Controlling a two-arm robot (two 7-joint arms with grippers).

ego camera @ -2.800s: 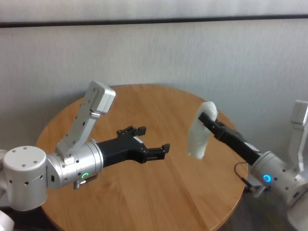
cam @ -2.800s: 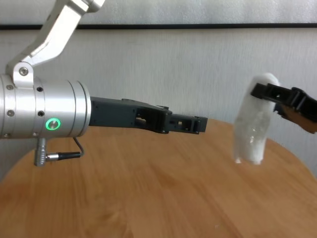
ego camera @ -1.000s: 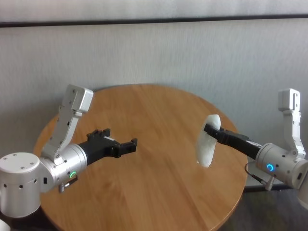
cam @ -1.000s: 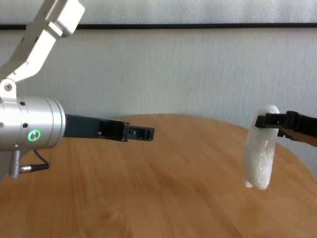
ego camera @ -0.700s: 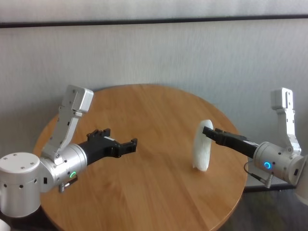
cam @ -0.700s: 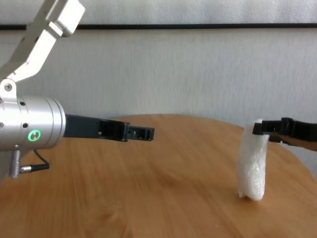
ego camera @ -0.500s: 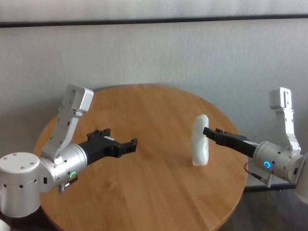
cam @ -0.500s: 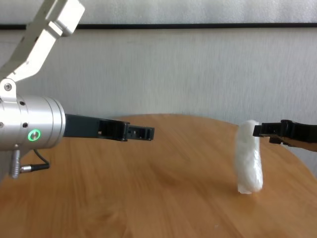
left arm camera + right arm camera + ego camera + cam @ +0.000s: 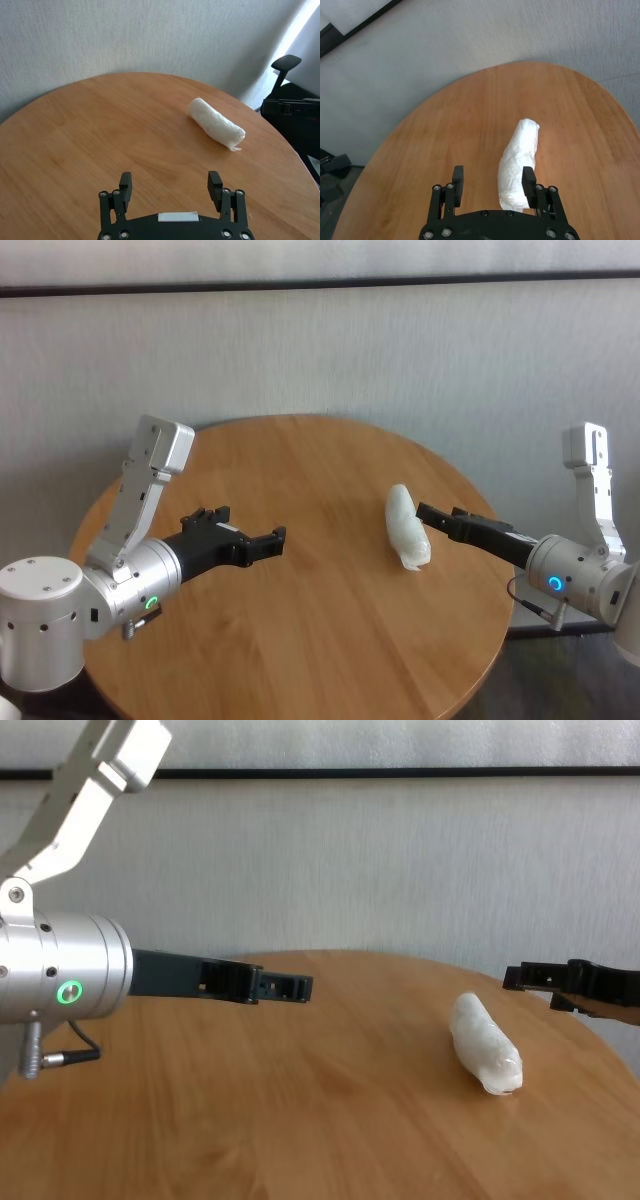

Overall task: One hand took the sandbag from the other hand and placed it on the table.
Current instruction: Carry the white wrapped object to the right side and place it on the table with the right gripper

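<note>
The white sandbag (image 9: pixel 408 528) lies flat on the round wooden table (image 9: pixel 320 640), on its right half. My right gripper (image 9: pixel 425 512) hovers open above and just right of the bag and touches nothing. In the right wrist view the sandbag (image 9: pixel 519 162) lies below and ahead of the right gripper (image 9: pixel 493 175), close to one finger. My left gripper (image 9: pixel 245 523), with the silver wrist and green ring, is open and empty above the table's left half. The left wrist view shows the left gripper (image 9: pixel 170 178) well short of the sandbag (image 9: pixel 216 124). In the chest view the sandbag (image 9: pixel 485 1045) rests below the right gripper (image 9: pixel 515 977).
A grey wall stands behind the table. A black office chair (image 9: pixel 285 100) is beyond the table's edge, past the bag. The table's right rim (image 9: pixel 505 580) runs under my right forearm.
The right gripper lowered the hanging sandbag until it stood on the table, then opened. The bag tipped over and now lies flat. The left arm moved left and slightly down.
</note>
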